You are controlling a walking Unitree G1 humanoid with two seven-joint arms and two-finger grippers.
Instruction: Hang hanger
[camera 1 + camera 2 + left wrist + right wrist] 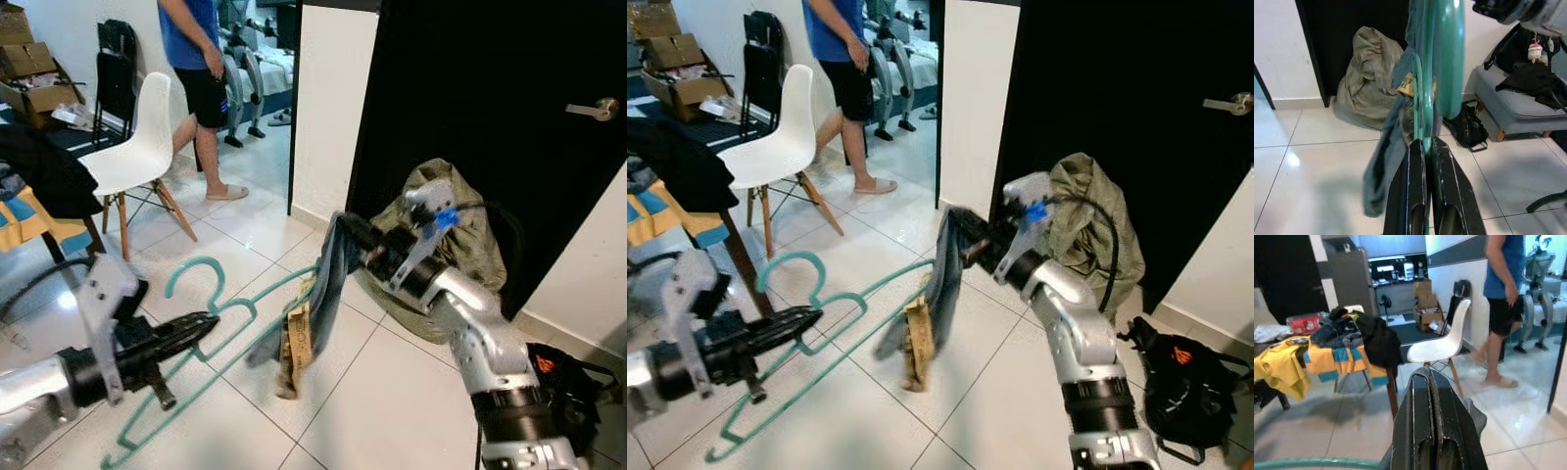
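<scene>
Holding the teal hanger (pixel 211 328) low over the floor, the left gripper (pixel 201 331) was clenched on its neck. The right gripper (pixel 965 238) pinched the blue garment (pixel 323 284) draped on it. No rail visible; hanging judged not yet done.

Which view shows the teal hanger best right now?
The left eye view: the hanger shows whole, hook to bar, held by the left tool. The left wrist view shows it edge-on; the right wrist view shows a sliver.

The hanger (pixel 211 323) is blurred, its far end hidden behind the garment (pixel 318 294).
</scene>
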